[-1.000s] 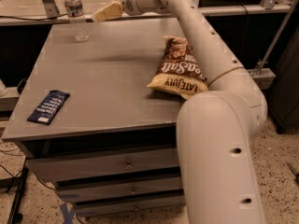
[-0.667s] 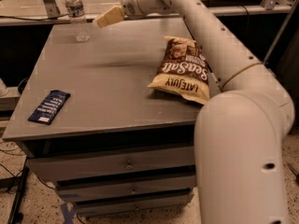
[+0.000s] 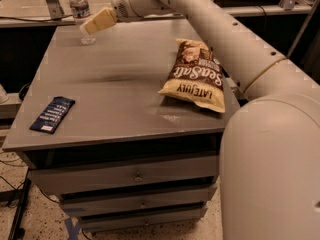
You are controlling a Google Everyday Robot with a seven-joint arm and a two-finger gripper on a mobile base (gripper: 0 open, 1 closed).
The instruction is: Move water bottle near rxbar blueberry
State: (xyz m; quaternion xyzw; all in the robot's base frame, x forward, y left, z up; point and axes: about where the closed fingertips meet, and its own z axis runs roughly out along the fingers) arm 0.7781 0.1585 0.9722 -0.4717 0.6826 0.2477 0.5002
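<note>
The step in hand looks to be the reach for the bottle (image 3: 79, 6), which stands upright at the far corner of the tabletop (image 3: 120, 89), well to the left of the bag (image 3: 196, 75) and behind it. The claw (image 3: 95, 23) hangs on that same side of the bag, just beside the bottle and level with the upper part of its body. From this view I cannot tell whether the two touch, but the claw is open and has hold of nothing. The bar (image 3: 52, 114) lies flat, also well left of the bag but towards the front edge, so it is well apart from the bottle.

To do this well, the claw should probably take the bottle around the ribbed middle, below the cap and above the base, and square to its axis. A light, tall bottle is likely to tip if it is nudged low or from one side. The squeeze ought to be firm enough to hold without crushing thin plastic. Once it is gripped, a short lift clear of the tabletop seems wiser than a drag.

The arm (image 3: 220, 29) passes behind and above the bag, and the way from bottle to bar runs left of the bag, so the bag need not be disturbed. Set the bottle down upright, near the bar but not on it
</note>
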